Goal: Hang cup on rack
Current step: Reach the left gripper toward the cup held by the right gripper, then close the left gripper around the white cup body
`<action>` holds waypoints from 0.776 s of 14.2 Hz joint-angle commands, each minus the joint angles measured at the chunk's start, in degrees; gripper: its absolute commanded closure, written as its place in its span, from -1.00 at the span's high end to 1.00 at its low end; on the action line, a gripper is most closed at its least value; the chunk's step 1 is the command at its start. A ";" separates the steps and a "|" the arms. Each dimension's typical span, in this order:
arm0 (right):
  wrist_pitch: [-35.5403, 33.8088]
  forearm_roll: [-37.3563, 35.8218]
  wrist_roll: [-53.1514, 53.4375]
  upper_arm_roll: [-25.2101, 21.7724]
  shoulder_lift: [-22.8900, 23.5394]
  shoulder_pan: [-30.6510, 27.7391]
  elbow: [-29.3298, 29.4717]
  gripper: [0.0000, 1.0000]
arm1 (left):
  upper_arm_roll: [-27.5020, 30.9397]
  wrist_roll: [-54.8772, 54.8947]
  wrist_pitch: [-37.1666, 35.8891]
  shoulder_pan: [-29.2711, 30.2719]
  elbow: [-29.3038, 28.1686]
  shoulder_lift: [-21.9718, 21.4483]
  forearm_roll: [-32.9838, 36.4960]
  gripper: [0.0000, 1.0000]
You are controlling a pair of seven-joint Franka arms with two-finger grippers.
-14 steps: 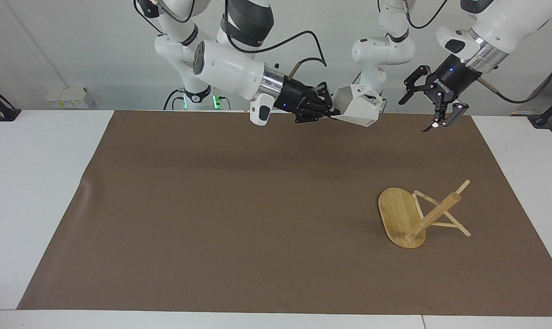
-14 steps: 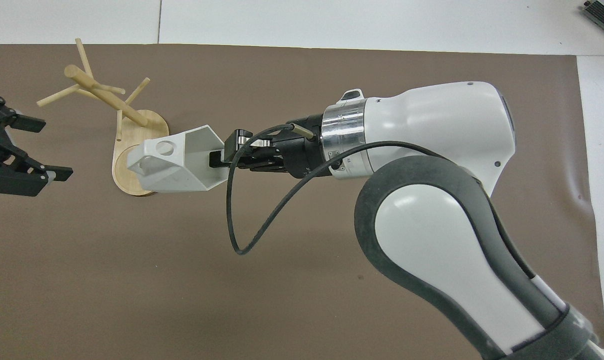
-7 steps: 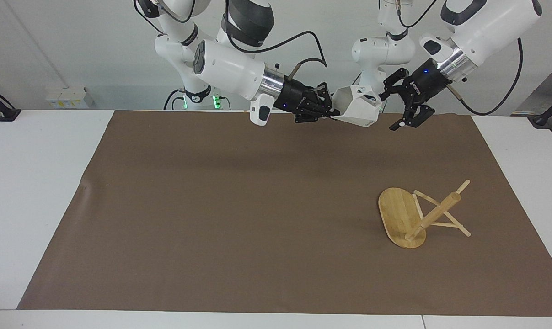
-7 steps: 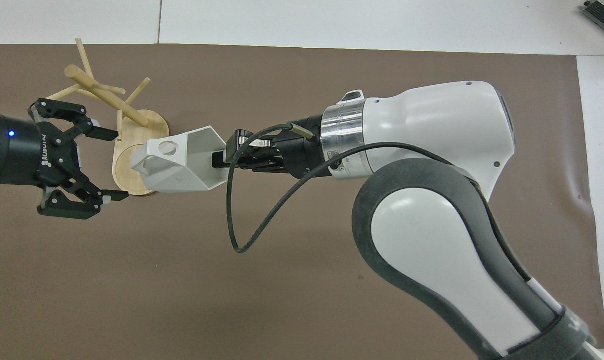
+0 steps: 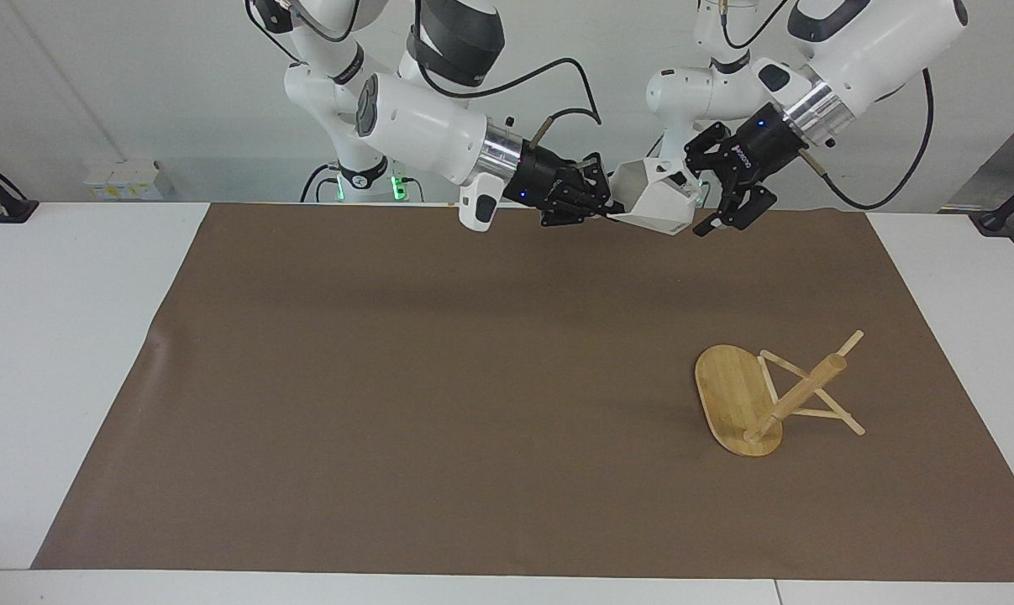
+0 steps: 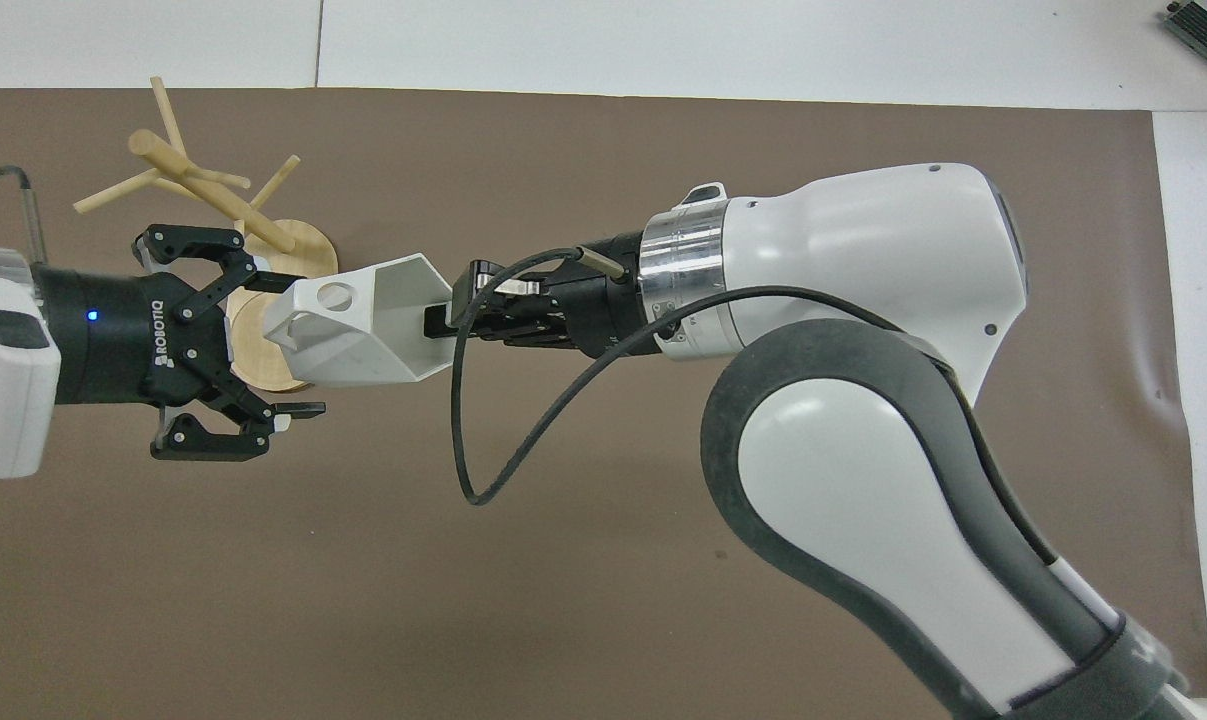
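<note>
In the facing view, the right gripper is up in the air over the robots' edge of the brown mat, its fingers clamped on the rim wall of the cup. The white faceted cup lies sideways in that grip, mouth toward the right gripper and base toward the left gripper. The left gripper comes in from the left arm's side with its fingers spread wide, one on each side of the cup's base end; whether they touch the cup cannot be told here. The rack stands on the mat toward the left arm's end of the table, well apart from both grippers and farther from the robots than they are. Its oval base lies flat, the thick post stands upright, and thin pegs branch off it.

In the overhead view, the right gripper grips the cup at its open end, one fingertip showing inside the mouth. The handle's round hole faces upward. The left gripper is open wide, its two fingers bracketing the cup's base end. From this angle the cup and the left gripper overlap the rack base, while the post and pegs show clear of them, farther from the robots
</note>
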 commanded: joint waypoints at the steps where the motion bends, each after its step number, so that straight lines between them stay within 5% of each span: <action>1: 1.18 -1.40 2.19 0.89 0.08 -0.28 -0.08 -1.00 | 0.75 1.27 3.50 -1.11 -4.82 -3.33 -1.81 1.00; 11: 1.44 -1.40 2.89 0.89 -0.09 -0.20 -0.52 -1.00 | 0.58 -1.18 4.03 -2.51 -5.43 -3.76 -2.95 1.00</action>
